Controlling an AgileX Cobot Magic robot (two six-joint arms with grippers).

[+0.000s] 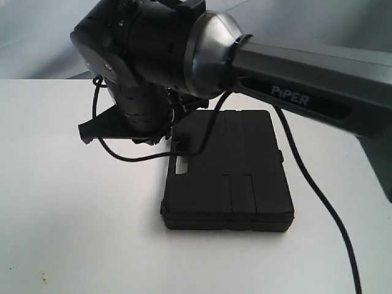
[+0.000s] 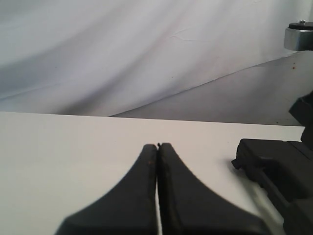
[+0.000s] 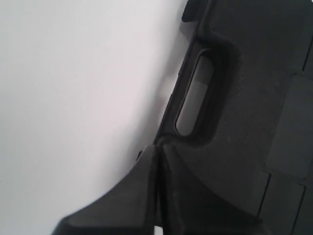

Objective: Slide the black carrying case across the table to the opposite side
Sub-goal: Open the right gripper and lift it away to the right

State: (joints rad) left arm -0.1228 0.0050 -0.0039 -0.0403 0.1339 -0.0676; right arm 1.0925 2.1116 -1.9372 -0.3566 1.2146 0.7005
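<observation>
- Lying flat on the wide plain white counter is the flat rectangular matte black plastic case, well in from the counter's far edge.
- The case's moulded cut-out handle sits along its left long side in the exterior view. A small side latch shows on the opposite long side, and ribbed grooves run across the lid.
- The grey right arm marked PIPER reaches in from the right of the exterior view. Its bulky black and silver wrist housing hangs above the case's far handle-side corner and hides the gripper in that view.
- A thin black cable hangs from the arm and loops across the lid and the counter.
- The right wrist view shows the right gripper with its two black fingers pressed together. The tips sit at the handle-side edge of the case, just beside one end of the handle opening. White counter borders that edge.
- The left gripper has its fingers together too, tip against tip, over bare counter and clamped on nothing.
- In the left wrist view a corner of the case lies off to one side, apart from that gripper.
- A pale grey creased cloth backdrop hangs behind the counter's far edge.
</observation>
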